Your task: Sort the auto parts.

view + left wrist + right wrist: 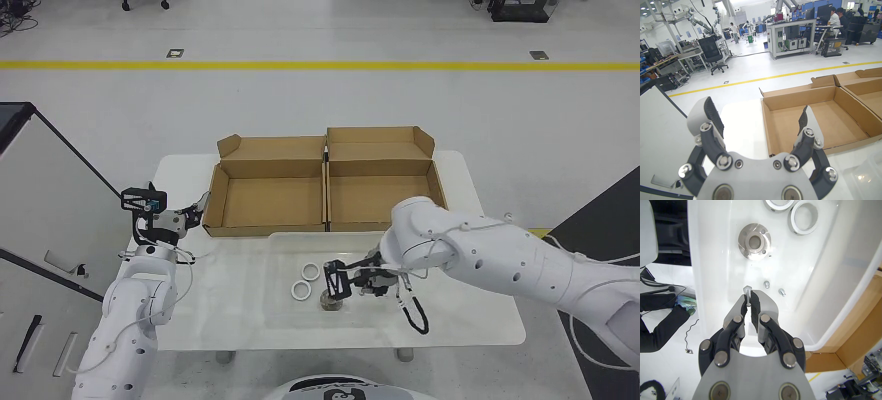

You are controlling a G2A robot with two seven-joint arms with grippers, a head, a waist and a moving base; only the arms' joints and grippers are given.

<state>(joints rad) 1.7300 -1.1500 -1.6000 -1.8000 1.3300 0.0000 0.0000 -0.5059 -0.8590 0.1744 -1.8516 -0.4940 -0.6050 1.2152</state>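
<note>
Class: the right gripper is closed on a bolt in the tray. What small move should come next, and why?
Probably keep lifting straight up: the right gripper is shut on the bolt, already lifted off the tray floor, with two loose bolts below it, and the cardboard boxes lie beyond its rim.

Along the table's far edge I have two open boxes, walls standing up. In the tray, rings, a flange and loose bolts crowd the middle; its right end gives passage.
</note>
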